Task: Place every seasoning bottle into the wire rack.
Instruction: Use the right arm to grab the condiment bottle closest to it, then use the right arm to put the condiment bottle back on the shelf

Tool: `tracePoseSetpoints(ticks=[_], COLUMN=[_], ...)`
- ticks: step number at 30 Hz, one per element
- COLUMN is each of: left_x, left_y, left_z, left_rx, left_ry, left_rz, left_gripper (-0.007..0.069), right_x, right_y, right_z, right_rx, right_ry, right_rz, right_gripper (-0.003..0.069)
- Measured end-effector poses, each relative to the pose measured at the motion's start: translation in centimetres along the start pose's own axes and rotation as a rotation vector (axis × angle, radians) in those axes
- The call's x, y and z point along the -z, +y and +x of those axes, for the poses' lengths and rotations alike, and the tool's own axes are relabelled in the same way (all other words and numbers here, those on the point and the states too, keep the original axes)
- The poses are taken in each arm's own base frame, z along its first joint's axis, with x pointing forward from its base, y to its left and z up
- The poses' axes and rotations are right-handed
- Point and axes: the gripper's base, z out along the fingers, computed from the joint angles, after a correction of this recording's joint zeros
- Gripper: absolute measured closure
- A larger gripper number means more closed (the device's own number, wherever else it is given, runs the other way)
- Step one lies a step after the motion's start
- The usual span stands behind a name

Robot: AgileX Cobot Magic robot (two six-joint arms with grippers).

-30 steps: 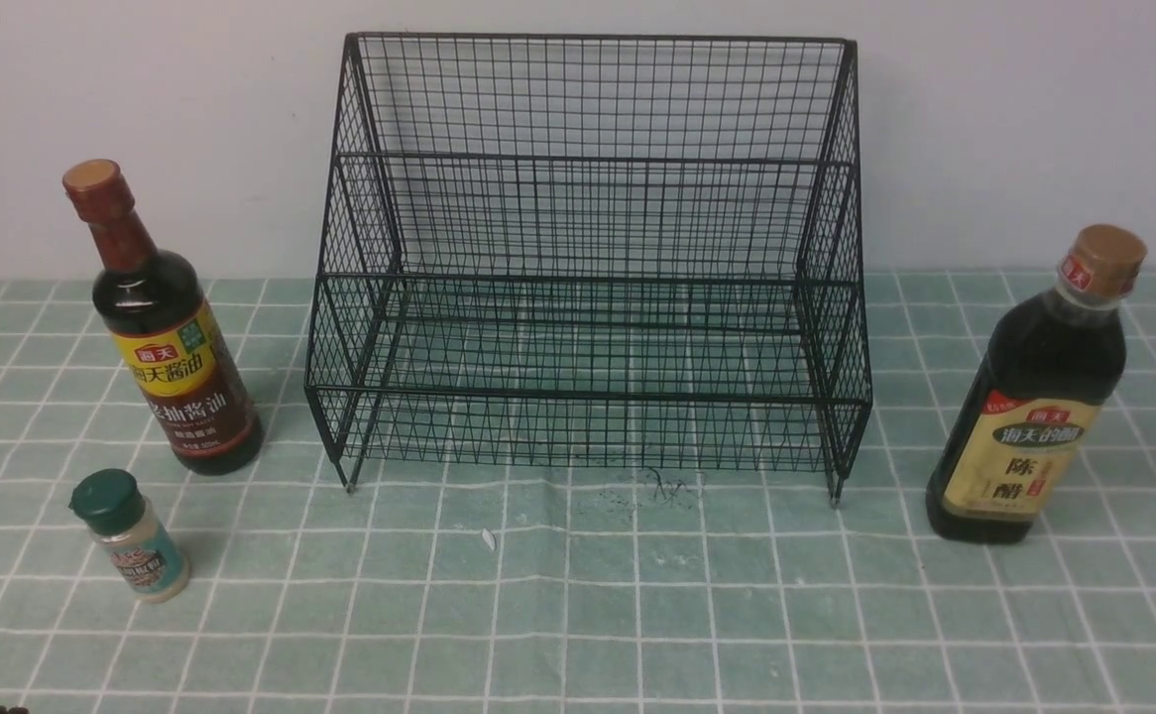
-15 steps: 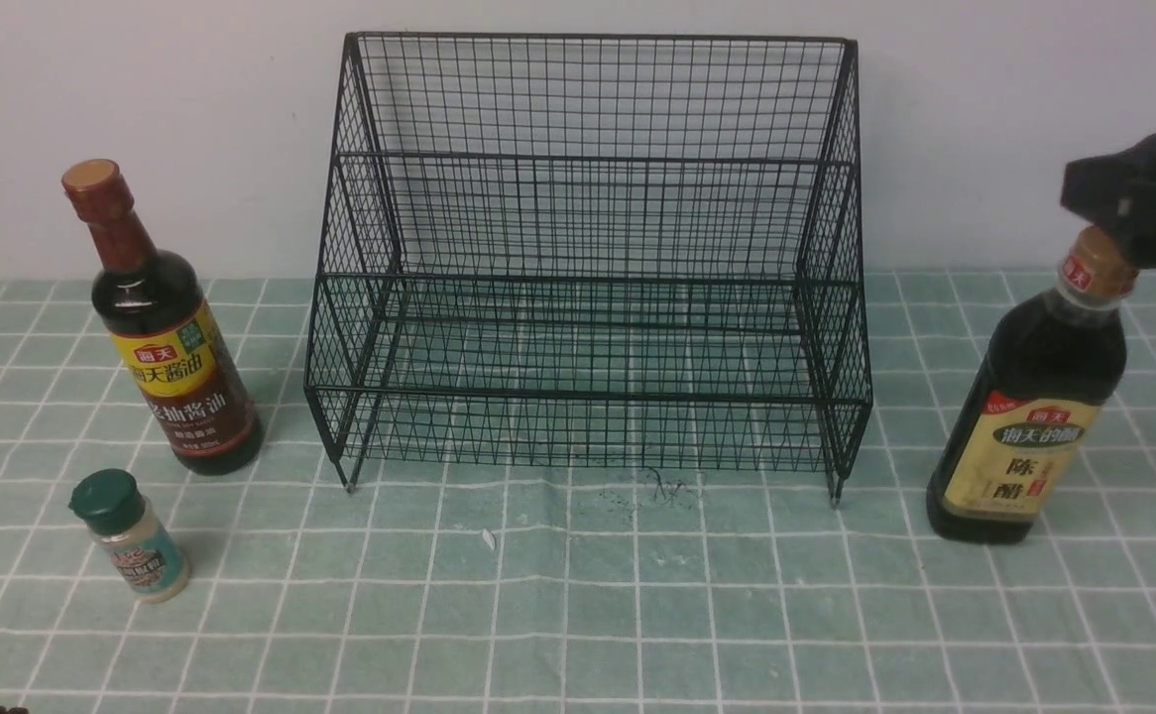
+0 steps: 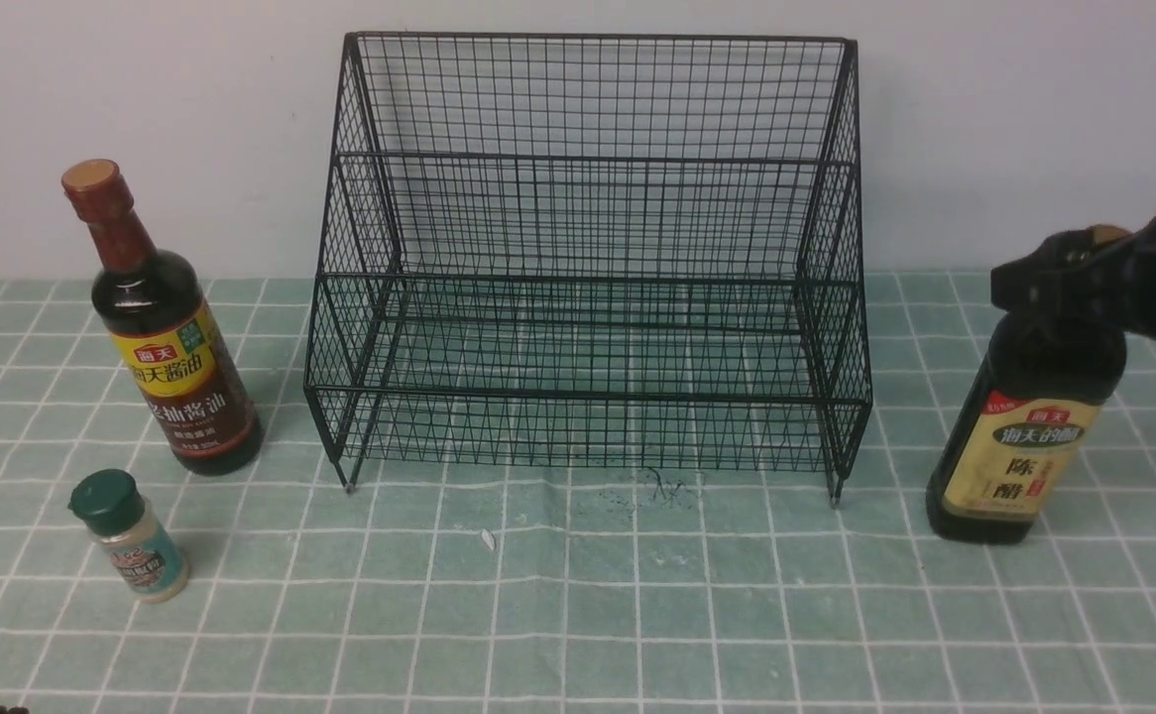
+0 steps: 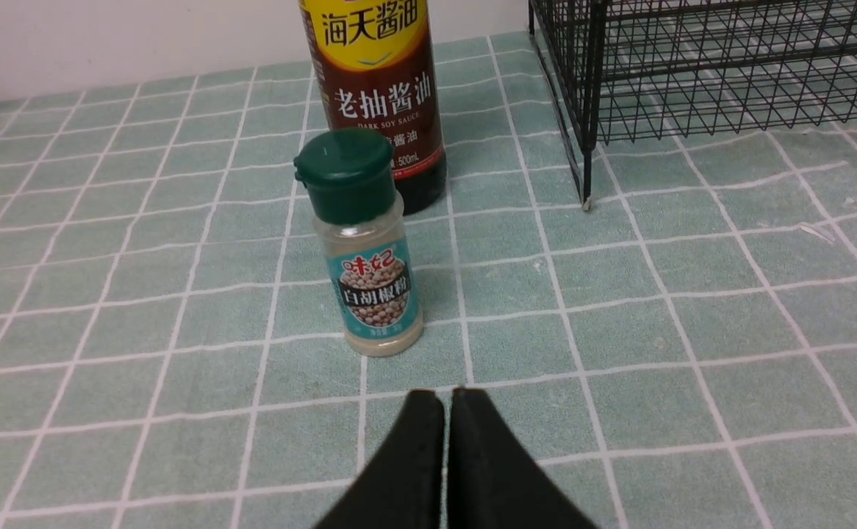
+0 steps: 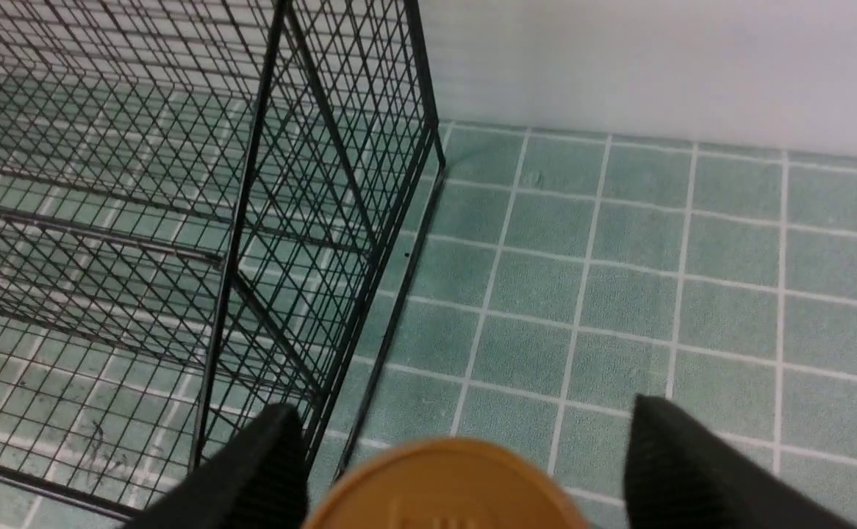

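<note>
Seeing the rack [image 3: 588, 159] empty. I watch the right gripper [image 3: 1064, 270] drop onto the vinegar bottle [image 3: 1029, 426] to the rack's right, jaws wide either side of its cap [image 5: 443, 485], no grip yet; pickup looks next. The soy bottle [image 3: 172, 357] and shaker [image 4: 366, 250] stand untouched at the rack's left, the left gripper [image 4: 447, 455] pinched shut near the shaker.

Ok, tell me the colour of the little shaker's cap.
The shaker cap is dark green, clearest in the left wrist view.
</note>
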Motion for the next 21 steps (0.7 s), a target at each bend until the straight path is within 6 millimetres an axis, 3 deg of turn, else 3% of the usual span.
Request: tracePoseSetpoints(ticks=[3,4,11,21], left_x=[0.0,0.0,0.0,0.0], left_y=[0.0,0.0,0.0,0.0], left_z=[0.0,0.0,0.0,0.0], left_rx=[0.0,0.0,0.0,0.0], left_ry=[0.0,0.0,0.0,0.0], left_rz=[0.0,0.0,0.0,0.0], left_gripper=[0.0631,0.0631,0.0631,0.0631], right_x=[0.0,0.1,1.5,9.1], right_y=[-0.1,-0.1,0.6,3.9], right_z=[-0.2,-0.3,-0.9,-7.6], right_rx=[0.022,0.035,0.106,0.197], right_ry=[-0.011,-0.02,-0.003,-0.128], right_rz=[0.012,0.019,-0.03,-0.195], right_gripper=[0.0331,0.0345,0.0345,0.0347])
